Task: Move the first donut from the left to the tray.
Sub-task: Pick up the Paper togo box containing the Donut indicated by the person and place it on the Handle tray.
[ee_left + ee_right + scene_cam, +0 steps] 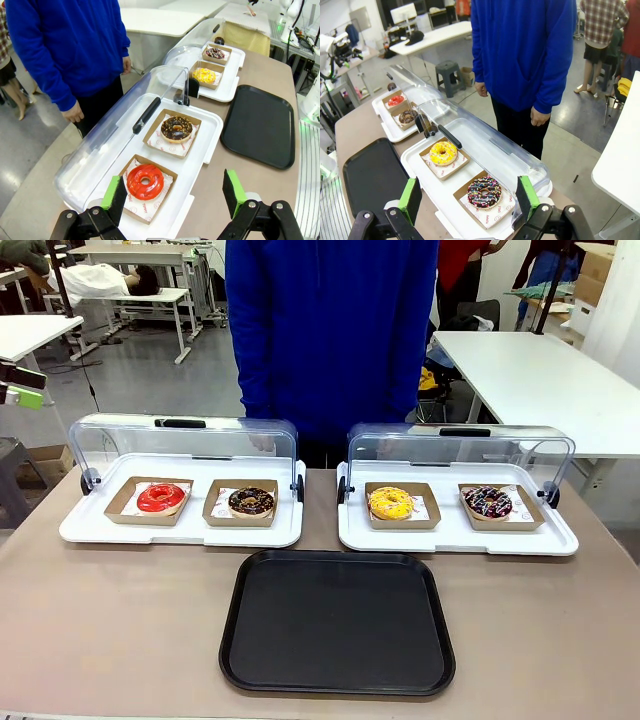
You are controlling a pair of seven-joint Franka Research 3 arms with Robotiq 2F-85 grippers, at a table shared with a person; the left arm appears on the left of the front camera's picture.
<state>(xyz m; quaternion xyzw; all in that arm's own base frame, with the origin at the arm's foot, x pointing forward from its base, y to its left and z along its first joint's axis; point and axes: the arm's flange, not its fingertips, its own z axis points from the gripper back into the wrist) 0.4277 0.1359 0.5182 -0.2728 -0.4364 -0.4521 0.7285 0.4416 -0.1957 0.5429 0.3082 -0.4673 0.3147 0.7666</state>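
The red-glazed donut (161, 498) lies in a small brown cardboard tray at the left end of the left white tray (90, 530), whose clear lid is swung back. In the left wrist view the red donut (145, 181) sits just beyond my left gripper (174, 196), which is open and holds nothing. The big black tray (338, 622) lies bare at the near middle of the table; the black tray (258, 125) is to the right there. My right gripper (470, 198) is open out past the right end of the right white tray, with a sprinkled chocolate donut (483, 192) beyond it.
A chocolate donut (251, 502) sits beside the red one. The right white tray (560, 540) holds a yellow donut (391, 503) and a sprinkled chocolate donut (488, 502). Both clear lids (185, 445) stand open at the back. A person in a blue top (330, 330) stands at the far edge.
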